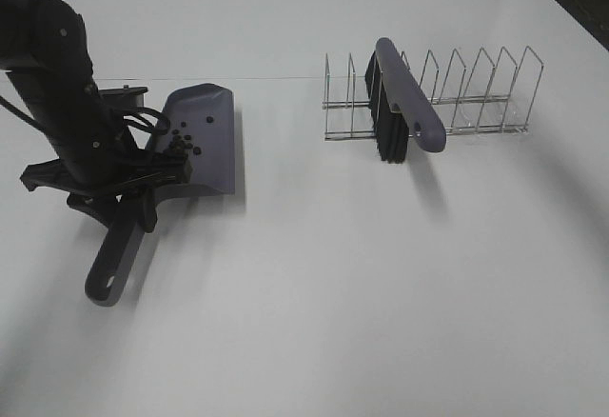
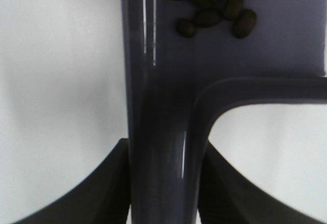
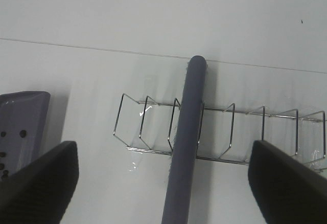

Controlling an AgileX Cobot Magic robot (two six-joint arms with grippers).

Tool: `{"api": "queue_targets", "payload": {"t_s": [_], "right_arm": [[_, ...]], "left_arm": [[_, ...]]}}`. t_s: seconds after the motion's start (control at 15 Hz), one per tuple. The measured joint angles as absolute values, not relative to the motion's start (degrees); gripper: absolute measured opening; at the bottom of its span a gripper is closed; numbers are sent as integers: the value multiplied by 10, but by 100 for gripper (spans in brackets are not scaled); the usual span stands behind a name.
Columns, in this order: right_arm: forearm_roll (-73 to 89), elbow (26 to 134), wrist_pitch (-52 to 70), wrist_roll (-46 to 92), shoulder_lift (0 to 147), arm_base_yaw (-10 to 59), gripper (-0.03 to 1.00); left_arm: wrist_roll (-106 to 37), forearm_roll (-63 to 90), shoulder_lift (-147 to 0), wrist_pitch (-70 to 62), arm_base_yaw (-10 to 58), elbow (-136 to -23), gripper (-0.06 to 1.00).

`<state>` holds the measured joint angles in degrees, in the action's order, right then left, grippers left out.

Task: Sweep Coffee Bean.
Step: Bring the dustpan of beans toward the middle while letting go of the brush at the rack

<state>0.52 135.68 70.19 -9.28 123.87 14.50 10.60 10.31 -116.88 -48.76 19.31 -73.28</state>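
Observation:
The purple-grey dustpan (image 1: 205, 136) lies flat on the white table at the left. Several coffee beans (image 1: 183, 141) lie inside it near its back wall; they show close up in the left wrist view (image 2: 209, 6). My left gripper (image 1: 141, 187) is shut on the dustpan's handle (image 2: 163, 147), with one finger on each side of it. The brush (image 1: 404, 98), with a purple handle and black bristles, rests in the wire rack (image 1: 476, 103). My right gripper (image 3: 163, 152) is open and empty above the brush handle (image 3: 186, 132); it is out of the high view.
The dustpan's handle end (image 1: 107, 279) points toward the table's front. The rack (image 3: 230, 132) stands at the back right. The dustpan's edge (image 3: 23, 114) shows in the right wrist view. A thin seam (image 1: 276, 78) runs across the table behind both.

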Motion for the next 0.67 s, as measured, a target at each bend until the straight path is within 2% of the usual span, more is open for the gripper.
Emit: {"api": "queue_targets", "payload": {"t_s": [0.47,0.53,0.67], "right_arm": [[6,1357,702,-92,1238,145,77],[6,1357,702,-92,1238,145,77],[6,1357,702,-92,1238,145,77]], "left_arm": [[95,116,-1206,-460,193,-735,34],[93,117,-1211,-459,193,-735,36],[88,124,-1215,-459,193,-736,49]]}}
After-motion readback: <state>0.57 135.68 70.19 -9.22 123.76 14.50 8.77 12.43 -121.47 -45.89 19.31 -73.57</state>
